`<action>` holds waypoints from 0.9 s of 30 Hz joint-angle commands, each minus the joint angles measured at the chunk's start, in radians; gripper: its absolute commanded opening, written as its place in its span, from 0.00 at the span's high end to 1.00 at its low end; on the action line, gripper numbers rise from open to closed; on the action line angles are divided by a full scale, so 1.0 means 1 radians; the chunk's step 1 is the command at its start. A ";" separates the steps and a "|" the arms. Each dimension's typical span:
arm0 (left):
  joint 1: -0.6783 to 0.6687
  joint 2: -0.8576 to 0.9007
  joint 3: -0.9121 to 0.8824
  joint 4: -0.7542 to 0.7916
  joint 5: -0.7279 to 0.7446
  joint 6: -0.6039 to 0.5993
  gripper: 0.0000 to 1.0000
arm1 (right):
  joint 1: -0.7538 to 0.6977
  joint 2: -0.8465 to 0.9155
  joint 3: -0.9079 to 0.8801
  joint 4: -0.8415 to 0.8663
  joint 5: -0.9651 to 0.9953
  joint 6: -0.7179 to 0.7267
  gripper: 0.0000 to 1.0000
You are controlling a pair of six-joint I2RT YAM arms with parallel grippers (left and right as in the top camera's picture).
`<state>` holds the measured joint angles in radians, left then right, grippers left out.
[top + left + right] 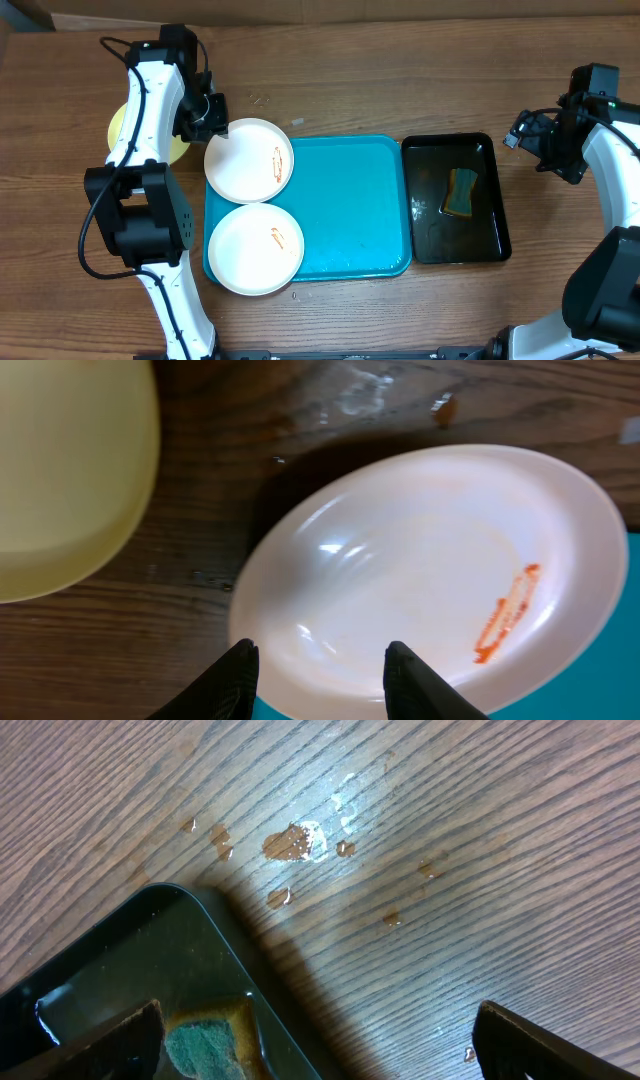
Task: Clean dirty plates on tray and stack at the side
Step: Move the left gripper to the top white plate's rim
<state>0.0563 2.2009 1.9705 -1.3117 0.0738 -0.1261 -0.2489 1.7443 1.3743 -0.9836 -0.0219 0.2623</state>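
The turquoise tray (350, 210) carries two white plates at the end nearest the left gripper (320, 657), both overhanging its rim. The black tray (497, 215) holds water and a green-and-yellow sponge (462, 192). The left gripper's jaws are parted and empty, directly above the near rim of the first white plate (430, 550). The second white plate (255, 248) lies just beyond it. The yellow-green plate (60, 470) rests on the table beside this gripper, off the tray. The right gripper (318, 1020) is spread wide and empty above the black tray's corner, well apart from all plates. Each white plate bears an orange-red smear (505, 615).
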 commanded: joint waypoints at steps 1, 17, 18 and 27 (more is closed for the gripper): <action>0.013 -0.032 -0.007 0.003 -0.115 0.018 0.58 | -0.006 0.000 0.013 0.005 -0.002 0.003 0.00; 0.023 -0.030 -0.061 0.020 -0.126 0.018 0.61 | -0.006 0.000 0.013 0.005 -0.002 0.003 0.00; 0.023 -0.030 -0.071 0.025 -0.126 0.018 0.61 | -0.006 0.000 0.013 0.005 -0.002 0.003 0.00; 0.021 -0.030 -0.159 0.083 -0.075 0.014 0.65 | -0.006 0.000 0.013 0.005 -0.002 0.003 0.00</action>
<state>0.0803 2.2009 1.8290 -1.2331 -0.0372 -0.1230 -0.2489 1.7443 1.3743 -0.9840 -0.0227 0.2615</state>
